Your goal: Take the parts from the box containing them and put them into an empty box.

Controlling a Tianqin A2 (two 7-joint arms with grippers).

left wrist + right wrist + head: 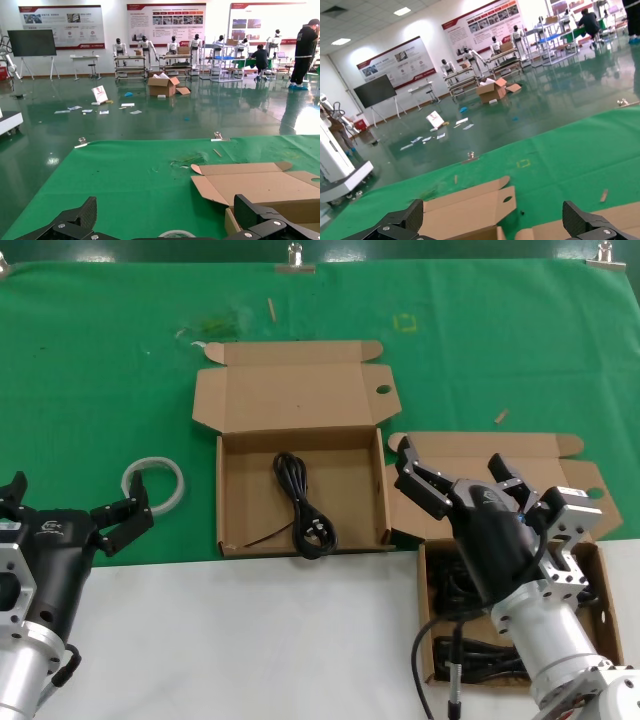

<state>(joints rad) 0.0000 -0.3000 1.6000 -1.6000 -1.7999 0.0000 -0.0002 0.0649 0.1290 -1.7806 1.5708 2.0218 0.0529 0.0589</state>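
You have one black power cord already lying in the box at the table's centre, running from its 12 o'clock end down to a plug near the front wall. The remaining cords sit in the second box at about 4 o'clock from the first, mostly hidden under your right arm; how many are left there cannot be counted.

Your right gripper hangs above that second box's raised lid, fingers spread wide and nothing between them. Your left gripper waits at 8 o'clock of the centre box, also spread and empty, just left of the whitish tape ring on the green cloth.

By my reading, you are between transfers: one cord delivered, more to fetch. The next move calls for tipping the right gripper down into the source box behind it at 6 o'clock, picking a single bundle near its middle, and lifting clear of the walls so the loops do not snag.
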